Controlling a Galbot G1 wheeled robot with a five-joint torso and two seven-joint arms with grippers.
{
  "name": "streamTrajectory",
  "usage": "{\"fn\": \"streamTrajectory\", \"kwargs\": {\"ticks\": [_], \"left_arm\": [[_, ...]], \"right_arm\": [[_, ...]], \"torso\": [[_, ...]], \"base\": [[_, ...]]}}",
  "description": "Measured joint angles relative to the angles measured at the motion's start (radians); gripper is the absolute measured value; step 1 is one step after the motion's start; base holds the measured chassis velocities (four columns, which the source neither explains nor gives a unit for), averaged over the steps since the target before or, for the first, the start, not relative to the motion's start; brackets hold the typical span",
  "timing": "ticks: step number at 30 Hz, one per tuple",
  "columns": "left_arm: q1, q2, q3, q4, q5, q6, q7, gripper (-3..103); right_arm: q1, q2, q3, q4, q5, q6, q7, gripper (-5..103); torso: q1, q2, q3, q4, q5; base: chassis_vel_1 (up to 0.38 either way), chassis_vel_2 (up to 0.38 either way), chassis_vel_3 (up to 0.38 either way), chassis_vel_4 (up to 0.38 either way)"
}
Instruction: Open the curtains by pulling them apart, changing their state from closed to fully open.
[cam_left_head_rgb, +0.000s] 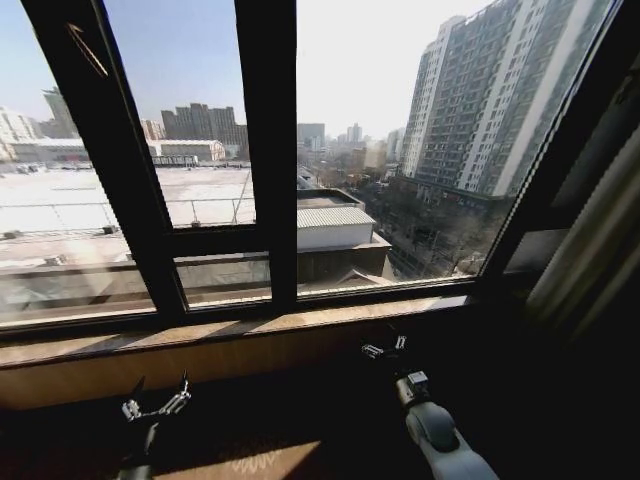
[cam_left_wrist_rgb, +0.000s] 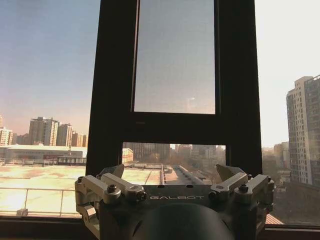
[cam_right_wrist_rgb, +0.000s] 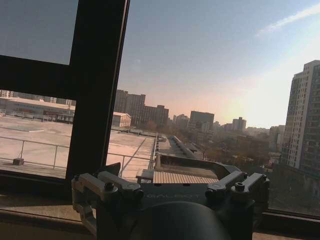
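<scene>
Both grippers sit low under the sill, left gripper (cam_left_head_rgb: 156, 407) and right gripper (cam_left_head_rgb: 385, 348), fingers spread wide with nothing held. Farther off, the curtains (cam_left_head_rgb: 590, 250) are bunched at the window's right edge, mostly cut off and shadowed, well away from either.

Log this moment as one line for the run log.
left gripper: open, low before sill | right gripper: open, low near sill | window: glass uncovered | drape: bunched at right edge

So the curtains (cam_left_head_rgb: 588, 248) are bunched up tight at the far right edge of the window, a narrow pale strip of long vertical pleats hanging beside the dark frame.
</scene>
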Motion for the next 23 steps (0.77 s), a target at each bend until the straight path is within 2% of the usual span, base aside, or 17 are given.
{"fn": "streamTrajectory", "kwargs": {"ticks": [5, 9, 14, 17, 21, 23], "left_arm": [[0.0, 0.0, 0.0, 0.0, 0.0, 0.0, 0.0, 100], [0.0, 0.0, 0.0, 0.0, 0.0, 0.0, 0.0, 100], [0.0, 0.0, 0.001, 0.0, 0.0, 0.0, 0.0, 100], [0.0, 0.0, 0.001, 0.0, 0.0, 0.0, 0.0, 100], [0.0, 0.0, 0.0, 0.0, 0.0, 0.0, 0.0, 100], [0.0, 0.0, 0.0, 0.0, 0.0, 0.0, 0.0, 100]], "right_arm": [[0.0, 0.0, 0.0, 0.0, 0.0, 0.0, 0.0, 100], [0.0, 0.0, 0.0, 0.0, 0.0, 0.0, 0.0, 100], [0.0, 0.0, 0.0, 0.0, 0.0, 0.0, 0.0, 100], [0.0, 0.0, 0.001, 0.0, 0.0, 0.0, 0.0, 100], [0.0, 0.0, 0.0, 0.0, 0.0, 0.0, 0.0, 100], [0.0, 0.0, 0.0, 0.0, 0.0, 0.0, 0.0, 100]], "torso": [[-0.001, 0.001, 0.0, 0.0, 0.0011], [0.0, 0.0, 0.0, -0.0001, 0.0], [0.0, 0.0, 0.0, -0.0003, 0.0004], [-0.001, 0.001, -0.001, -0.0004, 0.001], [-0.001, 0.001, -0.001, -0.0003, 0.0006], [0.0, 0.0, 0.0, 0.0001, -0.0009]], "base": [[0.174, -0.546, -0.137, 0.544], [0.106, -0.563, -0.113, 0.563], [0.114, -0.424, -0.11, 0.458], [0.096, -0.237, -0.117, 0.173], [0.036, 0.016, -0.061, 0.056], [0.015, 0.03, -0.018, -0.044]]}}
